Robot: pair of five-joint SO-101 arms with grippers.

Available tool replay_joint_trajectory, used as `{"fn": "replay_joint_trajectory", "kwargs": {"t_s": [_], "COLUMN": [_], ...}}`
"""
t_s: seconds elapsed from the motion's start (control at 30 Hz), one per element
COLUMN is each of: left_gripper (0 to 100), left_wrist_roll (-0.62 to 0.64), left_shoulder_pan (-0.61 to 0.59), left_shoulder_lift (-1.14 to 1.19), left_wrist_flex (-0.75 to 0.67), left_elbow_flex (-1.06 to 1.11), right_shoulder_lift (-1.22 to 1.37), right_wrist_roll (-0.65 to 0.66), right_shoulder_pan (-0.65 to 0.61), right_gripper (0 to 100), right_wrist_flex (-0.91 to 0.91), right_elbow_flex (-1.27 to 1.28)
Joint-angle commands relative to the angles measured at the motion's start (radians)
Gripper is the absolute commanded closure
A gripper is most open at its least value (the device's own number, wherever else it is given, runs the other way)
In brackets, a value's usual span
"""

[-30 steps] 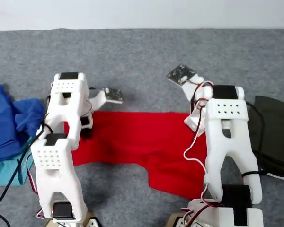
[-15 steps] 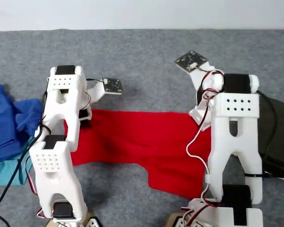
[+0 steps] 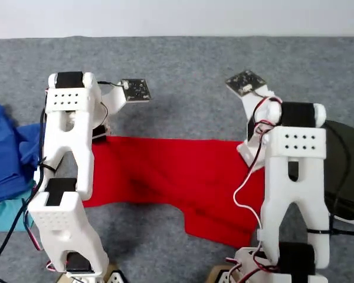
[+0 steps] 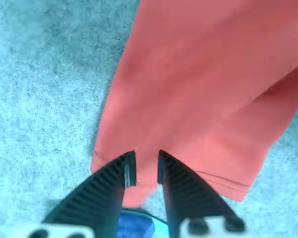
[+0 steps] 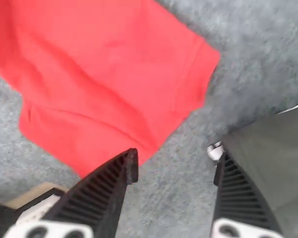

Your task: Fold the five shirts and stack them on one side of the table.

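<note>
Grey carpet-like tabletop (image 3: 183,71), pale wall (image 3: 177,17) — behind its far edge

You have the red shirt (image 3: 165,171) lying flat across the middle of the counter as a long band, with a flap jutting out at its near right corner. The blue shirt (image 3: 6,153) sits crumpled at the left edge, over a teal shirt (image 3: 3,215) whose flat corner shows beneath it. The dark shirt (image 3: 342,159) lies at the right edge, just beside the red one.
</note>
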Motion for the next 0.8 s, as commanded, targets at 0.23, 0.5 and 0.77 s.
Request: {"fn": "replay_joint_trajectory", "kwargs": {"t_s": [0.23, 0.5, 0.77], "left_gripper": [92, 95, 97], "left_wrist_roll": [0.091, 0.061, 0.058], "left_shoulder_pan": [0.014, 0.003, -0.029], "left_shoulder_lift": [0.075, 0.084, -0.110], "left_wrist_flex": [-0.094, 0.029, 0.029], "left_elbow_flex": [-0.031, -0.012, 0.203], "right_shoulder_lift": [-0.096, -0.096, -0.168], "right_wrist_roll": [-0.048, -0.049, -0.095], "right_shoulder_pan": [0.013, 0.013, 0.010], "right_gripper": [74.6, 74.6, 74.7], "right_wrist_flex": [0.041, 0.044, 0.047], "right_elbow_flex": [0.107, 0.110, 0.138]}}
